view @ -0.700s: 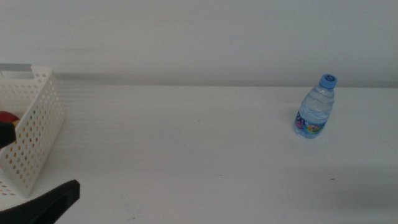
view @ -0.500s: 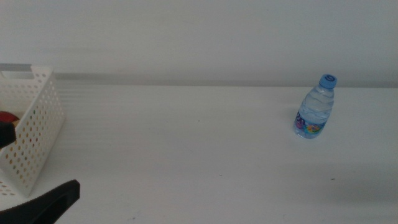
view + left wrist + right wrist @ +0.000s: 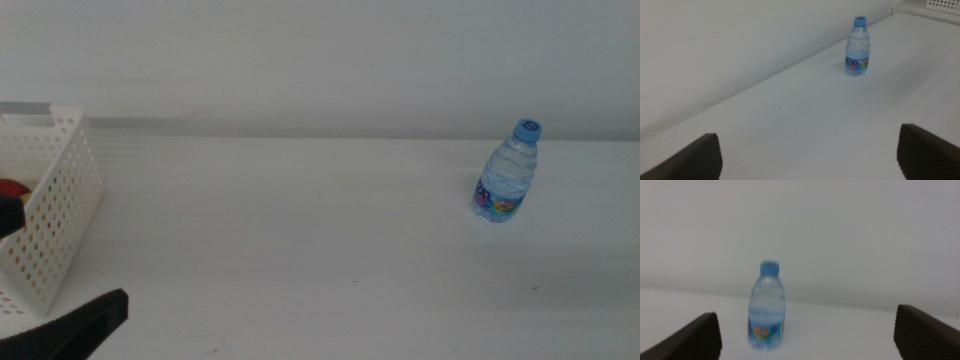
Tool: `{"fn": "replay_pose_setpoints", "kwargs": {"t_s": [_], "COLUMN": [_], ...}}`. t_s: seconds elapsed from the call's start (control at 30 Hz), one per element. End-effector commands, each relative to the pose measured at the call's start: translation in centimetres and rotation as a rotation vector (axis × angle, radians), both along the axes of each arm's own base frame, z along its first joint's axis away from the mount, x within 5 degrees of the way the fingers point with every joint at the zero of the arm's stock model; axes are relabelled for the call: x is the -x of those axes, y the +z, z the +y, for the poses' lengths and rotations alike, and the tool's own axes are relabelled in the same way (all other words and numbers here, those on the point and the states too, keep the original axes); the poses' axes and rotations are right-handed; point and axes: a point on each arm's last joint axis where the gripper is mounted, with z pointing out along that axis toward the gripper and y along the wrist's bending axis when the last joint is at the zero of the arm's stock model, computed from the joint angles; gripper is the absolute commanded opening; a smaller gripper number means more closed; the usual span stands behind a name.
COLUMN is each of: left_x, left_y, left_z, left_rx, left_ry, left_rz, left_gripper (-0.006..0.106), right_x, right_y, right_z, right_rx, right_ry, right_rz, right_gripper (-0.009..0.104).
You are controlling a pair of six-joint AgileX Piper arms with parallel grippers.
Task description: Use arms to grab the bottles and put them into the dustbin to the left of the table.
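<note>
White table [image 3: 300, 250]: 1 blue-capped water bottle [image 3: 506, 172] upright at far right, perforated white basket [image 3: 50, 215] at left edge, probably resting on it.

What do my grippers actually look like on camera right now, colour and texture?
Both are dark. The left gripper shows two near-black jaws with a fine, grainy texture and slanted, wedge-like tops. The right gripper looks the same: two dark, matte, wedge-shaped jaws. In the middle view only two black, blunt-ended pieces of the left gripper show, at the left edge and at the bottom left. No cables, markings or labels are visible.
</note>
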Motion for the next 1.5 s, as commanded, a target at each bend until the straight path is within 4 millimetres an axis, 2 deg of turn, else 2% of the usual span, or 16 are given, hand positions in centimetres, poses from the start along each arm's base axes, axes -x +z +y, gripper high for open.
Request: {"fn": "replay_pose_setpoints", "kwargs": {"t_s": [0.0,0.23,0.43,0.57,0.73,0.97,1.03,1.13,1.2,1.3,1.47], "left_x": [0.0,0.0,0.0,0.0,0.0,0.0,0.0,0.0,0.0,0.0,0.0], "left_y": [0.0,0.0,0.0,0.0,0.0,0.0,0.0,0.0,0.0,0.0,0.0], "left_z": [-0.1,-0.1,-0.1,-0.1,-0.1,-0.1,-0.1,-0.1,-0.1,-0.1,-0.1], "left_rx": [0.016,0.016,0.015,0.015,0.016,0.015,0.015,0.015,0.015,0.014,0.015], "left_ry": [-0.009,-0.009,-0.009,-0.009,-0.009,-0.008,-0.008,-0.008,-0.008,-0.009,-0.008], "left_rz": [-0.011,-0.01,-0.011,-0.011,-0.01,-0.011,-0.011,-0.011,-0.011,-0.012,-0.011], "left_gripper": [0.094,0.094,0.094,0.094,0.094,0.094,0.094,0.094,0.094,0.094,0.094], "right_x": [-0.9,-3.9,-6.1,-7.1,-7.9,-8.7,-9.1,-10.3,-11.6,-13.9,-16.9], "right_y": [-1.9,-2.3,-3.8,-4.2,-4.8,-5.0,-4.9,-5.0,-5.0,-4.7,-4.9], "right_z": [0.0,0.3,-0.9,-2.1,-2.3,-2.7,-2.6,-1.5,-0.6,-0.4,-0.2], "right_rx": [0.018,0.1,0.052,-0.022,-0.237,-0.267,-0.269,-0.219,-0.174,-0.141,-0.058], "right_ry": [0.004,0.044,-0.095,-0.229,-0.26,-0.306,-0.291,-0.175,-0.078,-0.056,-0.016], "right_rz": [0.107,0.123,0.191,0.129,0.073,0.073,0.078,0.151,0.232,0.338,0.366], "right_gripper": [0.092,0.092,0.092,0.092,0.092,0.092,0.092,0.092,0.092,0.092,0.092]}}
